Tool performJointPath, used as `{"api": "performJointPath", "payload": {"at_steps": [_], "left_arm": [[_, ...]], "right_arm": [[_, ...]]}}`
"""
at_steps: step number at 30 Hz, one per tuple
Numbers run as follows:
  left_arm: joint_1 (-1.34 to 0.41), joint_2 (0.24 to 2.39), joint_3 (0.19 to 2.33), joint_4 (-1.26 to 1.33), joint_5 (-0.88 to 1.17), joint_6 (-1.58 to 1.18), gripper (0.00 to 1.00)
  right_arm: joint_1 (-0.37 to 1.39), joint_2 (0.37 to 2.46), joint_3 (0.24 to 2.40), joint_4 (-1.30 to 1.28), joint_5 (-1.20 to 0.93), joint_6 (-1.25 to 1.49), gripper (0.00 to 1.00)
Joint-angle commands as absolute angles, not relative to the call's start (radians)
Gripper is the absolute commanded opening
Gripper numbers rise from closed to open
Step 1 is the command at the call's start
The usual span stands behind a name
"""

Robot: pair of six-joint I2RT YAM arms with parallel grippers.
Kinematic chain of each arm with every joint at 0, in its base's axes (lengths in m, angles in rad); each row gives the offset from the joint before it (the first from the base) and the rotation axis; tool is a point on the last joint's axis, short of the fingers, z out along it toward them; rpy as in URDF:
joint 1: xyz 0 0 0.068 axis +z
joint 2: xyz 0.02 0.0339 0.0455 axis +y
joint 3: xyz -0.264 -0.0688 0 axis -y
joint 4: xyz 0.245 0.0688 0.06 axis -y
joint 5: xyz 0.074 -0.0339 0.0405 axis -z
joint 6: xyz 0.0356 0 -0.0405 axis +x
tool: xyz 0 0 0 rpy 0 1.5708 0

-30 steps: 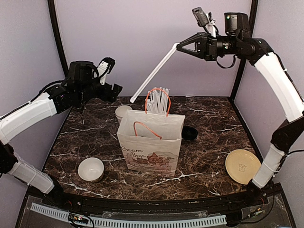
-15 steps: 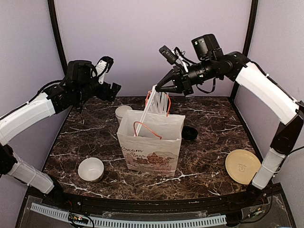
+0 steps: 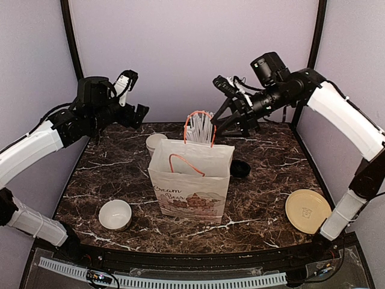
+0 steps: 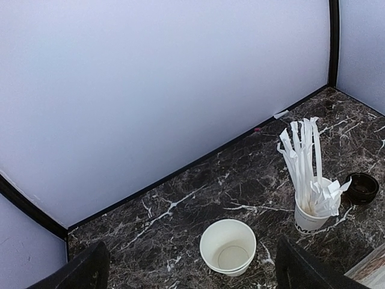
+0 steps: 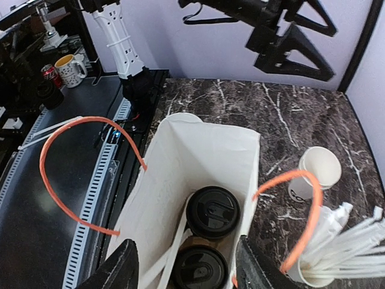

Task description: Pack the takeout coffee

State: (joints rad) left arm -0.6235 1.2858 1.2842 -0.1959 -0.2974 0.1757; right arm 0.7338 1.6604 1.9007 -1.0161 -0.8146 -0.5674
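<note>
Two coffee cups point(image 5: 212, 212) stand lidded inside your paper bag point(image 5: 198, 153); right claw point(image 5: 184, 259) above it is released, left claw point(image 4: 192, 271) released too.

I work in a lab test booth: plain lilac walls point(image 3: 192, 54) in black framing point(image 3: 71, 36) enclose my marbled table point(image 3: 271, 174). Past its near edge, a cluttered workbench point(image 5: 24, 54) holds a mug point(image 5: 71, 69) and a can point(image 5: 47, 73).
</note>
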Motion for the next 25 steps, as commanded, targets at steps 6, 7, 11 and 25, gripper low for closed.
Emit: {"api": "performJointPath", "payload": {"at_steps": [6,7,11,25], "left_arm": [[-0.614,1.25,1.246,-0.181,-0.371,0.145,0.99],[-0.61,1.248,1.237,-0.178,-0.386,0.117,0.99],[-0.594,1.219,1.205,-0.153,-0.417,0.056,0.99],[-0.556,1.147,1.171,-0.164,-0.437,0.012,0.99]], "right_arm": [[0.323,1.415,1.623,-0.751,-0.791,-0.44,0.55],[0.286,1.392,1.562,-0.713,-0.779,-0.413,0.56],[0.193,1.288,1.369,-0.518,-0.624,-0.274,0.73],[0.081,1.138,1.012,-0.067,-0.222,0.077,0.99]]}}
